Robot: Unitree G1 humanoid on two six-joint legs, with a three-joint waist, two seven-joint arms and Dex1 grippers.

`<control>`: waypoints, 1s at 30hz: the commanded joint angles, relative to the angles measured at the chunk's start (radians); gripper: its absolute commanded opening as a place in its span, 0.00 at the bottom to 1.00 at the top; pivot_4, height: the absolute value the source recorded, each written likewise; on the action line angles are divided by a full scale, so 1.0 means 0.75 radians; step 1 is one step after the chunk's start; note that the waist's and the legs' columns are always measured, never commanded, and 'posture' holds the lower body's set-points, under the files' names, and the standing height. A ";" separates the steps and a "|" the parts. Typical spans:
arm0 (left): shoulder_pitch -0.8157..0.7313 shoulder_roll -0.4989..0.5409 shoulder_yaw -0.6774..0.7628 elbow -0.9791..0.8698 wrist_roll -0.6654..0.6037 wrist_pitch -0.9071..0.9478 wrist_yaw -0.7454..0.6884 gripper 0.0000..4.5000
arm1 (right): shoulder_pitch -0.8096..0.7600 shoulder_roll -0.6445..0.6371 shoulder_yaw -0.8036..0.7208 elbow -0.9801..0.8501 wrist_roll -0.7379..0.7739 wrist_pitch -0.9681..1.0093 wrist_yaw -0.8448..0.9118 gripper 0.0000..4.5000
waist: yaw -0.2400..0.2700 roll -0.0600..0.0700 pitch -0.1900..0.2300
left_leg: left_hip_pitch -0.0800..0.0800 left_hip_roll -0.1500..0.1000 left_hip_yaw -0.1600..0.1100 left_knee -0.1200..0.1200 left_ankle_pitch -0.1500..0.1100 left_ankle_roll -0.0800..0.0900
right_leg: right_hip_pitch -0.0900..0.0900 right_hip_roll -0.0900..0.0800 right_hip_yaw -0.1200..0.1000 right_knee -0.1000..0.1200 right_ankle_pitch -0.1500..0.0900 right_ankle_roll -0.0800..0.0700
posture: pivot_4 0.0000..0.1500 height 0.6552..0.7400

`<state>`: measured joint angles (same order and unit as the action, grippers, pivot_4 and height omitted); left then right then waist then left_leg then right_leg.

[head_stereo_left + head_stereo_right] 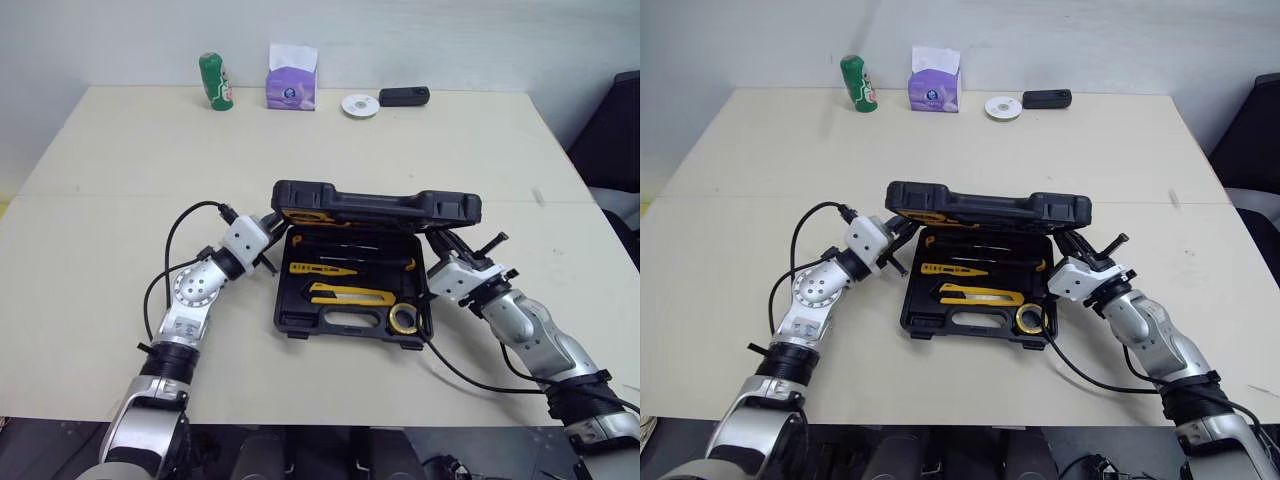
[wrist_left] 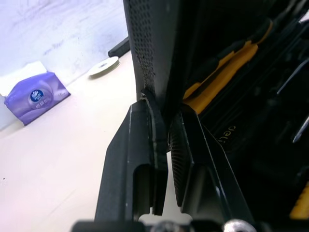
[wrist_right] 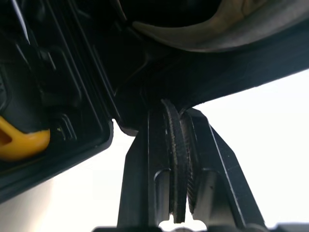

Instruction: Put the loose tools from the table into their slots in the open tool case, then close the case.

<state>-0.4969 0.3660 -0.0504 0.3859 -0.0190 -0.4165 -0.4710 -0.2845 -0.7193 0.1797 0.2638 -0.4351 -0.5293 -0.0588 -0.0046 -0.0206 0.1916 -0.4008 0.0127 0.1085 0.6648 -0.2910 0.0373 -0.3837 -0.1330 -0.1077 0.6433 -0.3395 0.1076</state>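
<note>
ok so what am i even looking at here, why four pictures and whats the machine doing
It is a humanoid robot with two arms, each ending in a two-fingered pincer. The two wide pictures come from cameras in its head, looking down at a table. The two close-ups come from its wrists, looking along the fingers. On the table lies a black tool case with a yellow knife and a yellow tape roll slotted inside. Its lid stands half open. The left pincer grips one end of it; the right pincer, fingers together, sits against the other end. At the far edge stand a green can, a purple tissue box, a white disc and a black gadget.
</note>
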 commanded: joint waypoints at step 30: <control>0.039 0.254 0.237 -0.196 -0.434 0.696 -0.508 0.24 | 0.919 -0.126 -0.589 -0.788 1.060 0.535 1.065 0.47 | 0.024 0.004 0.001 | 0.020 0.003 -0.016 -0.003 -0.012 -0.002 | 0.033 0.001 -0.007 -0.022 0.000 -0.002 | 1.00 1.00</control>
<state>-0.4424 0.5583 0.1108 0.2424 -0.3328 0.1329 -0.8421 0.3928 -0.8169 -0.2319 -0.2811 0.3276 -0.1352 0.7115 0.0134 -0.0179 0.1924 -0.3858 0.0149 0.0970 0.6630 -0.2998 0.0358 -0.3589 -0.1326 -0.1129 0.6267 -0.3394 0.1058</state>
